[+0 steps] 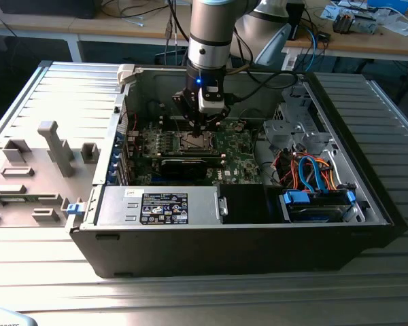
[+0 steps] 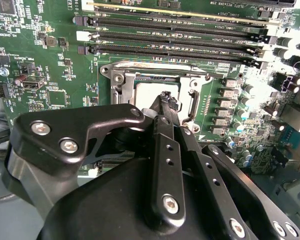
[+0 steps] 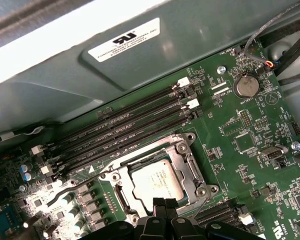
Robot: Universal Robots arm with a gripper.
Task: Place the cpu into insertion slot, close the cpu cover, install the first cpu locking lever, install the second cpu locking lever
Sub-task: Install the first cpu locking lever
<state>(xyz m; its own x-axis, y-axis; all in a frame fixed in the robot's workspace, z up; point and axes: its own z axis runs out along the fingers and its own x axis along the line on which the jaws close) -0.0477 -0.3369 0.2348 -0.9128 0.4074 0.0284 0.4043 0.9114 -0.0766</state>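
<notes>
Grey table (image 1: 190, 299) with open computer case (image 1: 245, 224) | cpu (image 3: 157, 181) lies in its slot, cpu cover (image 3: 187, 167) down around it | gripper (image 3: 165, 205) jaws pinched together, empty, just above cover edge | risk: pushing crooked could bend a lever (image 3: 65, 192).

Silver-grey top on the cpu (image 3: 157, 181), with faint dark print. Silvery metal on the cpu cover (image 3: 185, 161). Matte black on the gripper (image 2: 166, 101), with bright silver screw heads. Green on the motherboard (image 3: 250, 145), with fine pale lines. Black on the memory slots (image 3: 125, 131), white clips at the ends. Blue and orange on the cables (image 1: 311, 173).
</notes>
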